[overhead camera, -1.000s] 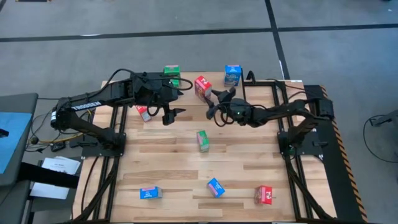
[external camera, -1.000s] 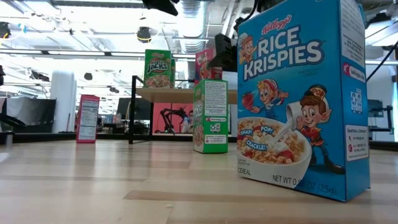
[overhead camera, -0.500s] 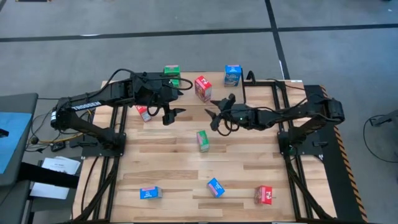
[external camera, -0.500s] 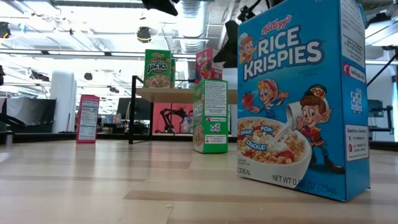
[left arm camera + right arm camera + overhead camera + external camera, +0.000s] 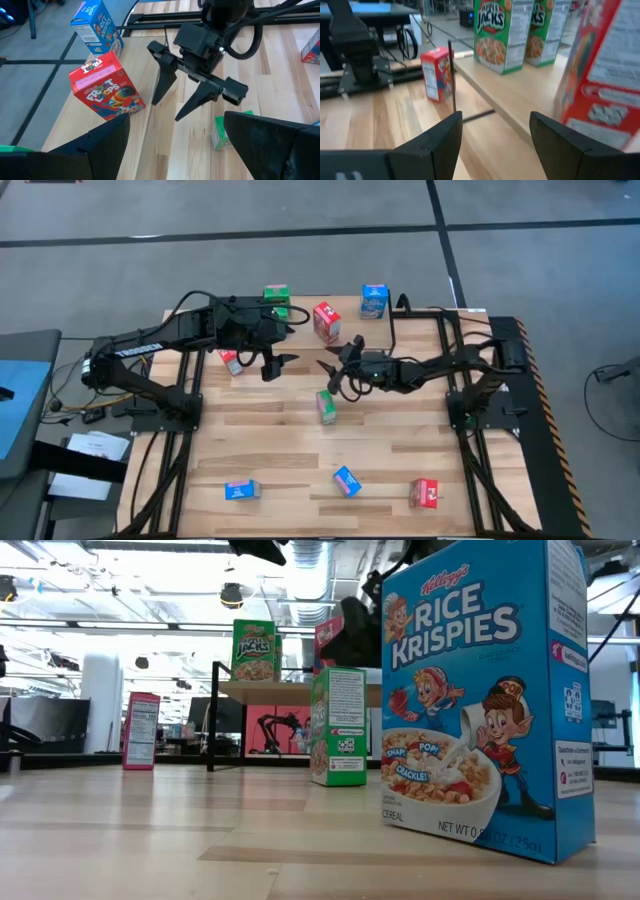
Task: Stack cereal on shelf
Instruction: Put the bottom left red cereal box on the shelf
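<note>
Wooden tabletop (image 5: pixel 280 445) scattered with cereal boxes. Right gripper (image 5: pixel 333 376) hovers spread and empty just above a green box (image 5: pixel 325 406). Left gripper (image 5: pixel 277 346), fingers wide apart, waits by the shelf (image 5: pixel 520 95).

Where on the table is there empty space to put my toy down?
The bare wood between the green cereal box and the front row, blue box, blue box, red box. It's crowded at the back by the shelf, where both pincers hang.
</note>
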Controlling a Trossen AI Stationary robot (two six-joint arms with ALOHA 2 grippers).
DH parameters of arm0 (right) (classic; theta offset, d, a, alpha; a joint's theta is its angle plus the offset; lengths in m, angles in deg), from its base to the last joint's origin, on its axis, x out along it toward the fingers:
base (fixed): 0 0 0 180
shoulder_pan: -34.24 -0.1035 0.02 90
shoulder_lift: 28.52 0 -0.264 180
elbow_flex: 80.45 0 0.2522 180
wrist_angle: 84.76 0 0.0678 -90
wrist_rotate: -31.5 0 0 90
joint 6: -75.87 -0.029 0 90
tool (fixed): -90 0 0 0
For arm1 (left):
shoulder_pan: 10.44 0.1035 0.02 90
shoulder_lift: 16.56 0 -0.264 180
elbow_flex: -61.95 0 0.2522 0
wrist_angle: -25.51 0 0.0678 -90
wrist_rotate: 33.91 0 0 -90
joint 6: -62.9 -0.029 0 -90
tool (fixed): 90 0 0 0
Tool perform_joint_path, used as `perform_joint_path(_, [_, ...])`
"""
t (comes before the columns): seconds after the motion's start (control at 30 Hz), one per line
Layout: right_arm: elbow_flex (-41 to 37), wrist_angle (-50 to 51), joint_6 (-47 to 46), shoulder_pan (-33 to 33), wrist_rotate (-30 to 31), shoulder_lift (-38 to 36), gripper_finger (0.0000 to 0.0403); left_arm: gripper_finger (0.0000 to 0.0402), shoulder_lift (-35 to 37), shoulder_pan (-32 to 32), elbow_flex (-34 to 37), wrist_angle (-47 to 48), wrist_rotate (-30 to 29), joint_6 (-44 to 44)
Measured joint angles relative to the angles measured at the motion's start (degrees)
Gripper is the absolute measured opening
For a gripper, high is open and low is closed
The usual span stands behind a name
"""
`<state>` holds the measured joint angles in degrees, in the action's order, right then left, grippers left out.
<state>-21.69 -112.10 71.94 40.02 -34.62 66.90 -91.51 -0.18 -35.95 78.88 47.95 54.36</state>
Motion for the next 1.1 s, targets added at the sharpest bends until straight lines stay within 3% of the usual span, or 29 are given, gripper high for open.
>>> perform_joint_path(0.23, [3.34,-1.19,0.09,1.04,0.04,3.42,0.0256,0.0313,0.0,0.0,-0.02,-0.04,-0.01,-0.3])
perform_joint_path(1.1, [4.08,0.77,-2.51,6.36,4.9,2.98,0.0256,0.0313,0.0,0.0,-0.02,0.0,-0.07,-0.46])
